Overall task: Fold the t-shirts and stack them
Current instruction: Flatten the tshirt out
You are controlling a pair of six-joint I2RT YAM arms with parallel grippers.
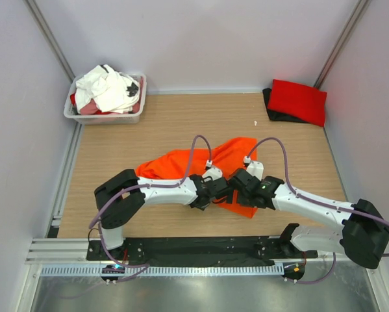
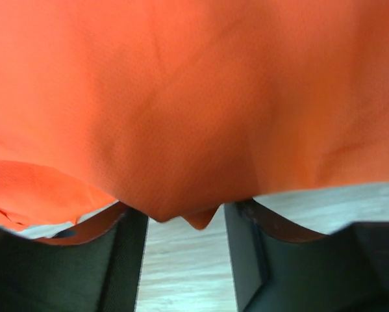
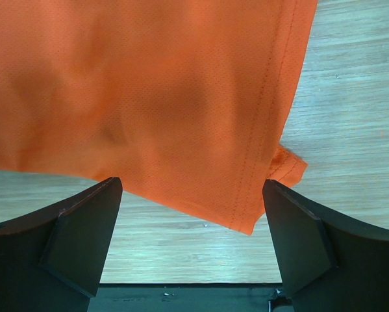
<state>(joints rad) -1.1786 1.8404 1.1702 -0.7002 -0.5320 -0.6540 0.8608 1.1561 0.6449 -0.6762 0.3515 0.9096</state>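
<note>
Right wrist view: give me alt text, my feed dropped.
An orange t-shirt fills the upper frame, its stitched hem corner over the wooden table. The black jaws stand wide open at the bottom corners, clamping nothing.

The top camera looks steeply down from above and behind the arm bases, far enough back to hold the whole table (image 1: 181, 123); each wrist camera sits behind its own fingertips, left gripper (image 2: 181, 214) and right gripper (image 3: 193, 187), facing mostly down, very near the orange t-shirt (image 2: 194, 97); all three views share the shirt's edge just ahead of the fingertips.
</note>
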